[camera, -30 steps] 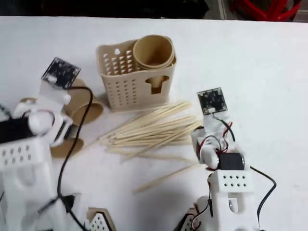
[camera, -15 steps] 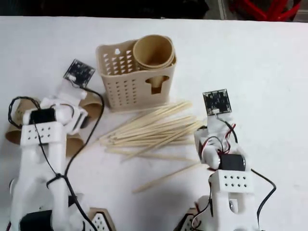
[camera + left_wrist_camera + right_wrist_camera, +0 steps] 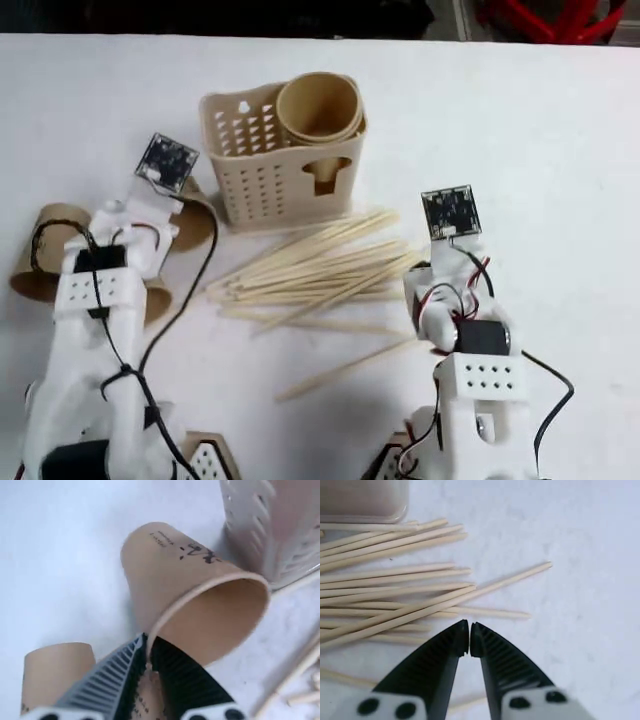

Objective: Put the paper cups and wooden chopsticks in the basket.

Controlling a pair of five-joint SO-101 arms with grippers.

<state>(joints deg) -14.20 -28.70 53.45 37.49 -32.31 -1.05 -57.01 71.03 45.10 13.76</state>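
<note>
Well left of the basket (image 3: 262, 185) lies a spare paper cup (image 3: 40, 262); just left of it, the left gripper (image 3: 148, 652) is pinched tight on the rim of a tipped paper cup (image 3: 170, 565); nested cups (image 3: 320, 105) stand inside the basket; wooden chopsticks (image 3: 315, 272) lie scattered just in front; front-right of it, the right gripper (image 3: 469, 639) hovers closed and empty.

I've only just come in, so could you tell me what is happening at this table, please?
The left gripper is shut on the rim of a paper cup lying on its side beside the basket, which holds stacked cups. The right gripper is shut and empty at the edge of the loose chopsticks.
</note>
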